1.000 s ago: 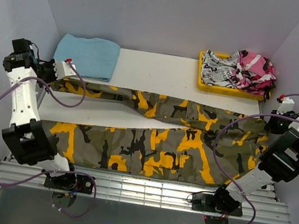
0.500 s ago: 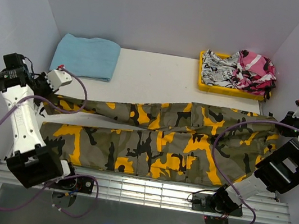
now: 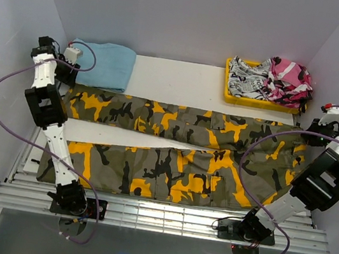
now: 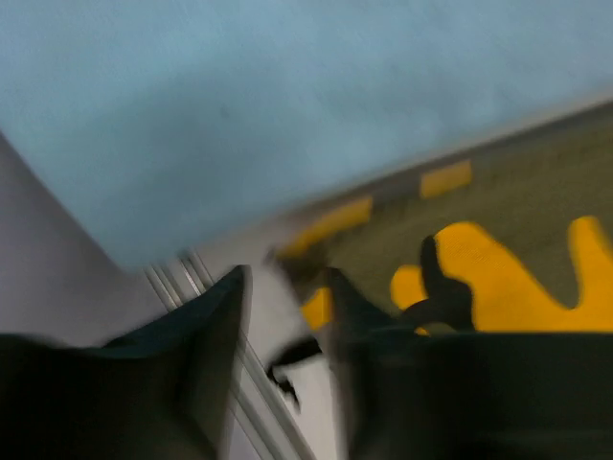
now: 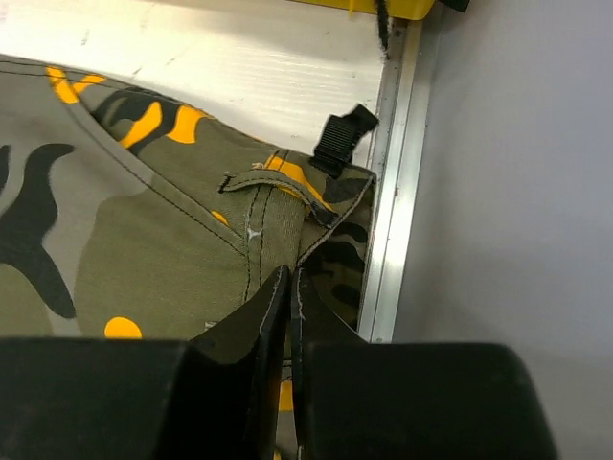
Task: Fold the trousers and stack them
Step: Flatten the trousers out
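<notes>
The long cargo trousers in olive, orange-yellow and black camouflage (image 3: pixel 173 144) are spread flat across the white worktop (image 3: pixel 177 80). The waist lies at the right edge and the two legs run out to the left. A narrow wedge of bare worktop is seen between the legs, widening toward the cuffs.

The right tool (image 5: pixel 290 283) is closed on the waist corner of the trousers, with a fold of the fabric pinched between its fingers. This corner lies just beside the metal edge rail (image 5: pixel 388 240), and a black strap buckle (image 5: pixel 343 139) is seen on the waistband there.

The left tool (image 4: pixel 283 278) is found at the far left of the worktop, by the cuff of the farther leg. Its fingers (image 4: pixel 215 326) are parted and nothing is seen gripped between them (the wrist view is badly blurred). A folded light-blue cloth (image 3: pixel 102 63) lies just beyond it at the back left.

A yellow plastic tray (image 3: pixel 257 103) is set at the back right corner. A black-and-white printed garment (image 3: pixel 245 78) and a pink, black and white camouflage garment (image 3: pixel 289 78) are bundled in it.
</notes>
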`<state>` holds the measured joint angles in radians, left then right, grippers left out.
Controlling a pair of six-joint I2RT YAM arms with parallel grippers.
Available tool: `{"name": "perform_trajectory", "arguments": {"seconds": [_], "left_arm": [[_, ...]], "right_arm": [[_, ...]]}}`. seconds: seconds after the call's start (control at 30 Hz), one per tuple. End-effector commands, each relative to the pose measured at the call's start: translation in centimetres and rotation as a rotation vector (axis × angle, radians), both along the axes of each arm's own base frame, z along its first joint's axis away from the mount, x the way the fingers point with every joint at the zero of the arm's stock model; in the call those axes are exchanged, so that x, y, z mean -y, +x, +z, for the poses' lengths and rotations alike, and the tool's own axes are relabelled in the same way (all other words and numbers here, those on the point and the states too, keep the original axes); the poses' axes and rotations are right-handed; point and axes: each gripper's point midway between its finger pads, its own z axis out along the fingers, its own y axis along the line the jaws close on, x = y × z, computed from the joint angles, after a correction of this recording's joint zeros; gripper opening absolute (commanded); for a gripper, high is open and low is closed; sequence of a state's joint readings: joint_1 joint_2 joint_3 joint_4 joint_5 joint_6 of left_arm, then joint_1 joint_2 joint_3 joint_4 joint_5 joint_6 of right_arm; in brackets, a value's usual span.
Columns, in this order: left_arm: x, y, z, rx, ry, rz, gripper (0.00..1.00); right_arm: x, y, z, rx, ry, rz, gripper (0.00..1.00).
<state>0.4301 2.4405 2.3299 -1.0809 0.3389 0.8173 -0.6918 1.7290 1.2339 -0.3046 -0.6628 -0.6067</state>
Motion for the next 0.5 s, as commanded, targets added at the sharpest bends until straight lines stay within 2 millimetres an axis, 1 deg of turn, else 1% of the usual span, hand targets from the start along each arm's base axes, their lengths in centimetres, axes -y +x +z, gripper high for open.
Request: {"name": "perform_trajectory", "arguments": {"seconds": [0.0, 0.03, 0.07, 0.1, 0.13, 0.17, 0.2, 0.23, 0.27, 0.3, 0.33, 0.37, 0.4, 0.43, 0.47], "left_arm": [[-2.9, 4.0, 4.3, 0.175, 0.057, 0.162, 0.72], [-2.6, 3.8, 5.2, 0.204, 0.038, 0.154, 0.92], [-2.2, 3.4, 5.8, 0.219, 0.019, 0.143, 0.98], [-2.2, 2.7, 6.7, 0.240, 0.013, 0.143, 0.98], [-0.7, 1.0, 8.1, 0.275, -0.021, 0.102, 0.98], [-0.3, -0.1, 8.6, 0.286, -0.031, 0.085, 0.98], [-0.7, -1.4, 9.0, 0.297, -0.027, 0.100, 0.98], [-0.3, -2.4, 9.4, 0.305, -0.046, 0.100, 0.98], [0.5, -4.5, 9.5, 0.287, -0.079, 0.107, 0.98], [0.6, -5.9, 9.2, 0.267, -0.101, 0.119, 0.98], [1.1, -7.1, 8.6, 0.235, -0.123, 0.141, 0.96], [2.0, -8.9, 7.6, 0.196, -0.145, 0.163, 0.95], [2.1, -10.0, 7.1, 0.182, -0.177, 0.185, 0.94], [2.8, -10.7, 6.4, 0.169, -0.203, 0.190, 0.93], [3.2, -11.5, 5.6, 0.147, -0.220, 0.221, 0.88]], "right_arm": [[2.8, 2.6, 0.6, 0.041, -0.116, -0.095, 0.08], [2.4, 2.8, 0.2, 0.030, -0.124, -0.096, 0.08], [2.5, 3.0, 0.1, 0.035, -0.133, -0.103, 0.08], [2.7, 2.9, 0.0, 0.026, -0.146, -0.120, 0.08], [2.8, 2.9, -0.1, 0.024, -0.154, -0.126, 0.08], [2.8, 2.8, -0.4, 0.020, -0.157, -0.131, 0.08], [3.1, 2.6, -0.7, 0.005, -0.170, -0.141, 0.08], [3.2, 2.5, -0.9, -0.002, -0.176, -0.144, 0.08], [3.2, 2.4, -1.4, -0.013, -0.175, -0.142, 0.08], [3.2, 2.2, -1.7, -0.032, -0.178, -0.139, 0.08], [3.1, 2.1, -1.9, -0.038, -0.176, -0.130, 0.08], [3.0, 1.9, -2.1, -0.050, -0.175, -0.128, 0.08], [3.0, 1.6, -2.3, -0.064, -0.171, -0.132, 0.08], [3.0, 1.5, -2.4, -0.069, -0.171, -0.132, 0.08], [2.9, 1.4, -2.4, -0.073, -0.173, -0.128, 0.08]]}}
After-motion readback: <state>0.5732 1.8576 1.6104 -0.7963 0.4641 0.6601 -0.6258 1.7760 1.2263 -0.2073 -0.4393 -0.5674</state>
